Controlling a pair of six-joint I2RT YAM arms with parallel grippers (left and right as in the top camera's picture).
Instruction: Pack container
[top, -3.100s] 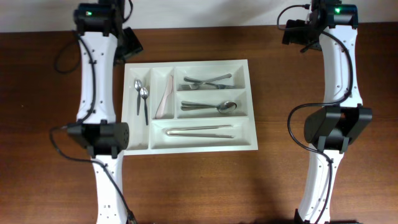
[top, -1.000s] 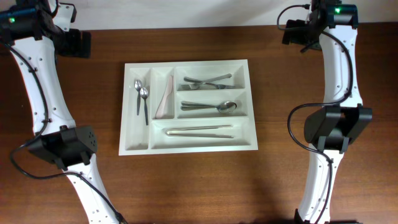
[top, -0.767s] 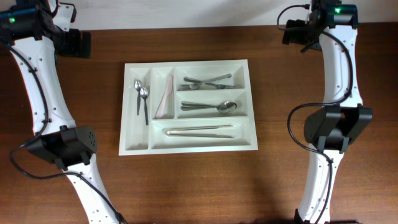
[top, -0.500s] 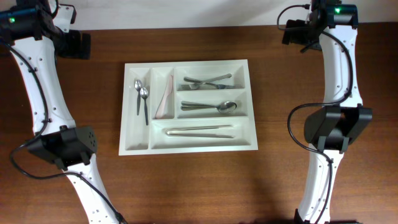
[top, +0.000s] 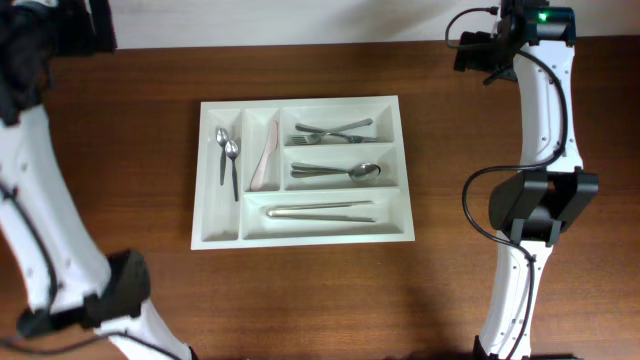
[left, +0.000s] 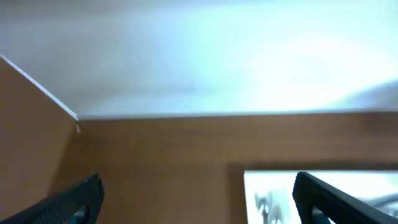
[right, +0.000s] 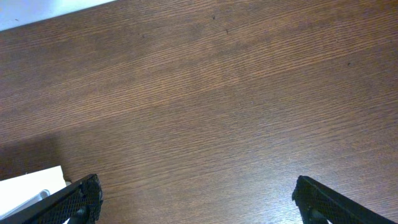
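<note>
The white cutlery tray lies in the middle of the wooden table. Its left slot holds two small spoons, the slot beside it a pale knife. The wider compartments hold forks, spoons and long utensils. My left gripper is open and empty over the table's far left; a blurred tray corner shows in its view. In the overhead view it sits near the top left edge. My right gripper is open and empty over bare wood at the far right.
A white wall runs along the table's far edge. A tray corner shows at the lower left of the right wrist view. Both arm bases stand at the table's front, left and right.
My left arm has swung away from the tray's top left corner, further left and back toward the far table edge. The right arm and the tray's contents have not moved.
</note>
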